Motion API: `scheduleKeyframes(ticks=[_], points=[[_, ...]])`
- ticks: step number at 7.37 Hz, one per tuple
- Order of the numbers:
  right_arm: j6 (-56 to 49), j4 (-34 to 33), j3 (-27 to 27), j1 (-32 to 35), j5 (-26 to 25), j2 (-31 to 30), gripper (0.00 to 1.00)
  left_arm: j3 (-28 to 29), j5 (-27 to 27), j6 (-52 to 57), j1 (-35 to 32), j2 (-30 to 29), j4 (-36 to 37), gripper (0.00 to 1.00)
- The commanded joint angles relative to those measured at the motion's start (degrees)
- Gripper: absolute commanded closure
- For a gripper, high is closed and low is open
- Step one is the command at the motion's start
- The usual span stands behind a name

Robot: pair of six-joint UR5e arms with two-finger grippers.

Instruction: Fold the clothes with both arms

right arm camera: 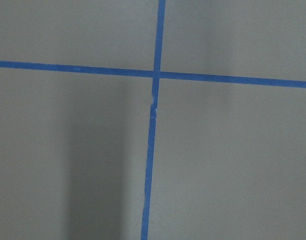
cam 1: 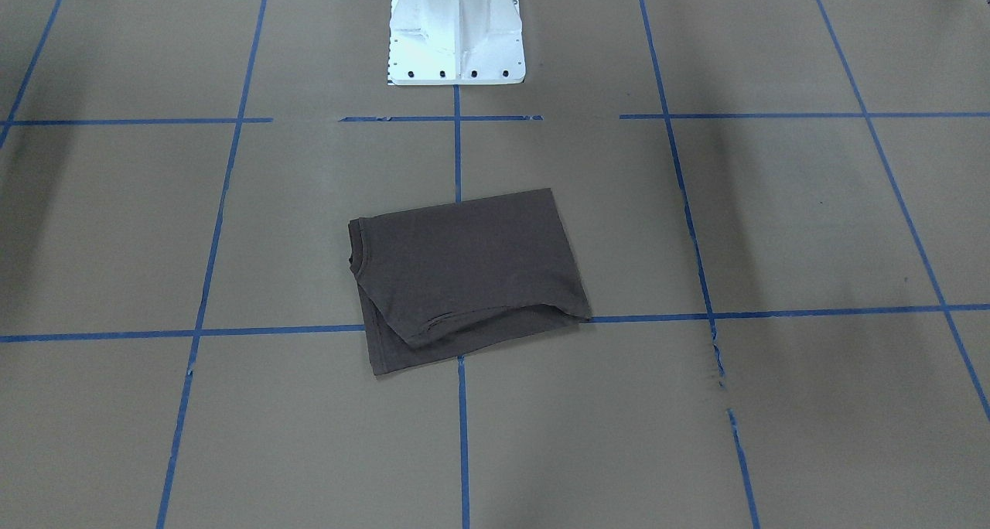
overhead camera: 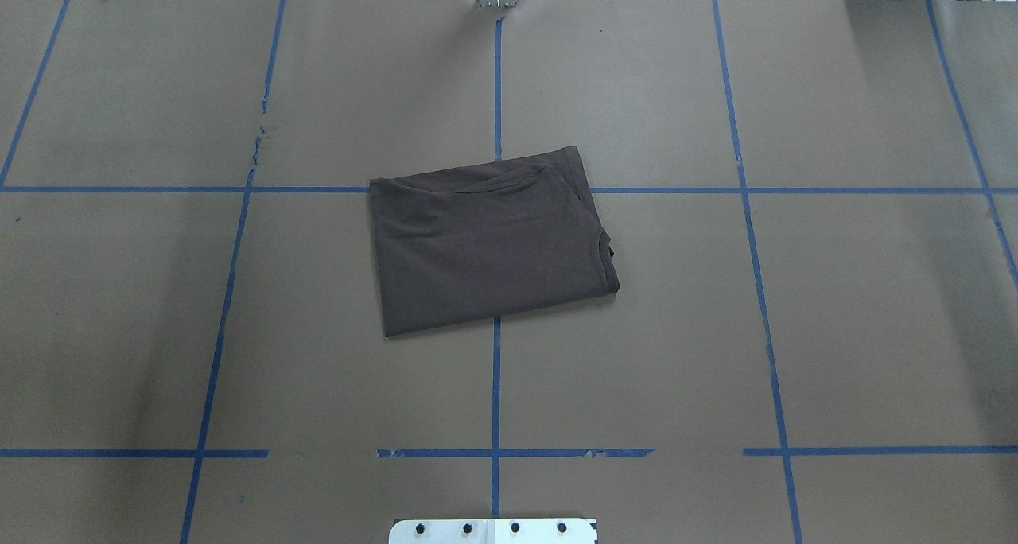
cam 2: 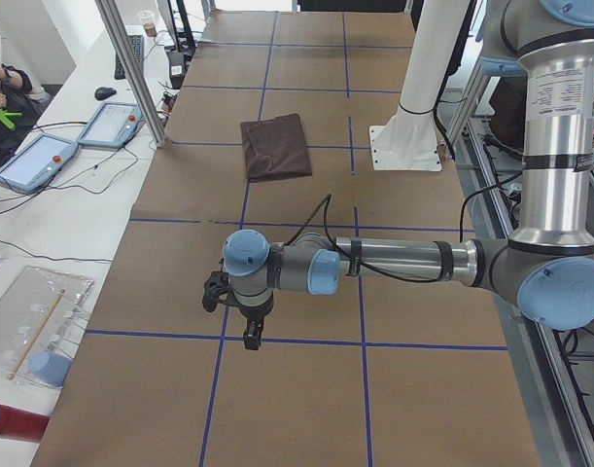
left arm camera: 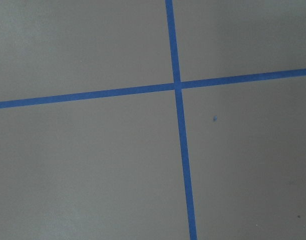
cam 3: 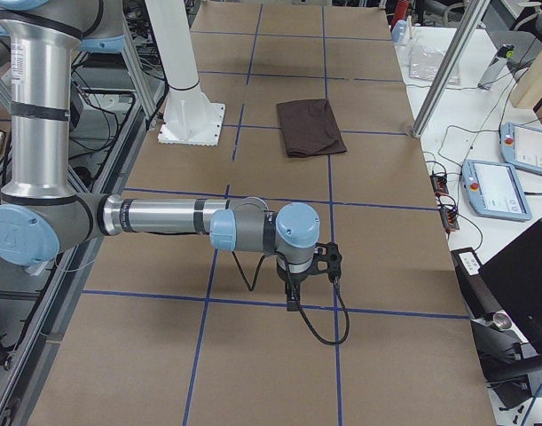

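Brown paper crossed by blue tape lines covers the desk, and the T-shirt lies folded flat at its middle. It looks light, soft and limp, best pinched at two corners of one edge. The left arm and right arm reach out level, well apart from it. The left tool and right tool point down over bare paper; whether spread or pressed together I cannot tell.

Folded T-shirt on taped table

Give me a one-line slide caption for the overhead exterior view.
Dark brown T-shirt, folded into a rectangle, lies on the brown paper-covered table crossed by blue tape lines.
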Motion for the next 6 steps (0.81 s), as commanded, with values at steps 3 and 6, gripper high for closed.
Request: scheduleKeyframes(ticks=[3, 6], points=[[6.3, 0.1, 0.1, -0.5, -0.3, 2.3, 0.0, 0.3, 0.3, -2.3, 0.0, 0.0, -0.3, 0.0], [5.9, 0.1, -0.2, -1.1, -0.5, 2.4, 0.0, -0.1, 0.3, -2.3, 0.0, 0.0, -0.3, 0.0]])
